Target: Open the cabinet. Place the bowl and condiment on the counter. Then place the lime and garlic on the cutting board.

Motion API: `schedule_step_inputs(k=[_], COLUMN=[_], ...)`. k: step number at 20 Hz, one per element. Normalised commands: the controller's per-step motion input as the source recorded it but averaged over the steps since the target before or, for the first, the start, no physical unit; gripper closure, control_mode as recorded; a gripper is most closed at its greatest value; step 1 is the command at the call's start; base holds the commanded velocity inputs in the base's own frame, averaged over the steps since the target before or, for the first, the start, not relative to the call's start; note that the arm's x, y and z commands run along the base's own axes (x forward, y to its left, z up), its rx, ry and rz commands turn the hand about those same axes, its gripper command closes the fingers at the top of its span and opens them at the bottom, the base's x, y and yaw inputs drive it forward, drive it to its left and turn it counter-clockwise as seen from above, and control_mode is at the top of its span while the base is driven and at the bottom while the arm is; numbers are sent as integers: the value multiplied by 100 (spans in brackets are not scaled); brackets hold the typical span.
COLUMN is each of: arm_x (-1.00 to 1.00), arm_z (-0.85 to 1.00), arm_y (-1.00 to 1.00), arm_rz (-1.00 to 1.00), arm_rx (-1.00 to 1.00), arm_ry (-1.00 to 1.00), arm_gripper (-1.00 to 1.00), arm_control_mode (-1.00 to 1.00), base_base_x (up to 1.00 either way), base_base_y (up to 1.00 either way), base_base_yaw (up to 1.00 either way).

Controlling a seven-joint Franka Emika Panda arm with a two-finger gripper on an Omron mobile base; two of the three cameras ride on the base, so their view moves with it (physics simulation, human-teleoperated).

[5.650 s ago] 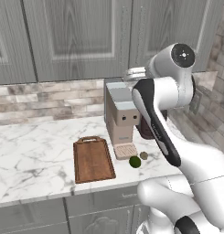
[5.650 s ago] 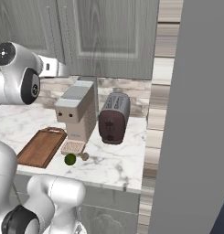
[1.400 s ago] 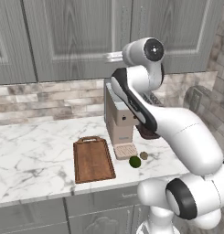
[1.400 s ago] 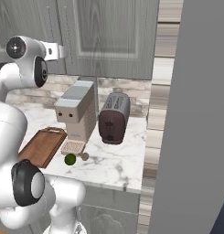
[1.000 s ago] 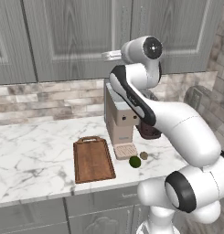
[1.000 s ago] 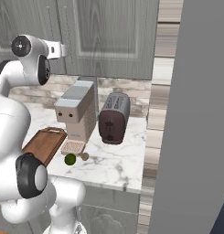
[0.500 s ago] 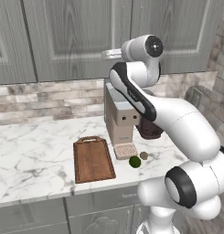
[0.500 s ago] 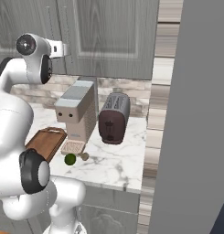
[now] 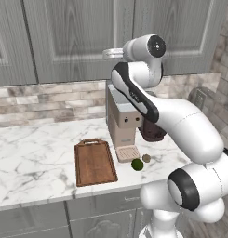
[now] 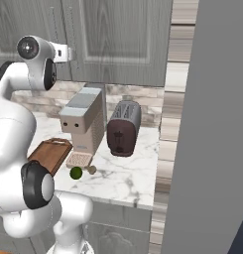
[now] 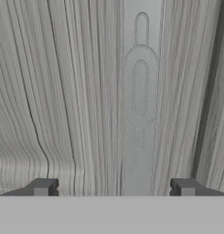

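The cabinet [image 9: 78, 37] is closed, its grey doors flush. My gripper [image 9: 106, 54] is raised against the door, level with the bottom of its vertical handle [image 11: 140, 91]. The handle runs between my fingertips [image 11: 42, 187], and the jaws stand open, touching nothing. The bowl and the condiment are hidden behind the doors. On the counter [image 9: 31, 153] lies the cutting board [image 9: 94, 161]. To its right the lime [image 9: 137, 164] and the garlic [image 9: 146, 158] sit side by side near the front edge. They also show from the right: lime [image 10: 76, 172], garlic [image 10: 91, 170], cutting board [image 10: 49, 153].
A beige coffee machine [image 9: 122, 121] stands behind the lime and garlic, with a dark toaster [image 10: 122, 129] to its right. A tiled wall closes off the counter's right end. The marble left of the board is bare.
The hand has shifted a little left and closer to the cabinet door, bringing the handle between the open fingers. Nothing on the counter has moved.
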Motion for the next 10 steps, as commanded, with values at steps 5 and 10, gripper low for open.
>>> schedule_step_inputs(k=[5, 10], arm_x=[34, 15], arm_z=[-14, -10], arm_y=[40, 46], arm_rz=[0, 2], arm_rx=[0, 0], arm_ry=[0, 0], arm_gripper=[100, 100], arm_control_mode=[-100, -100], base_base_x=[0, 0], base_base_y=[0, 0], base_base_yaw=[0, 0])
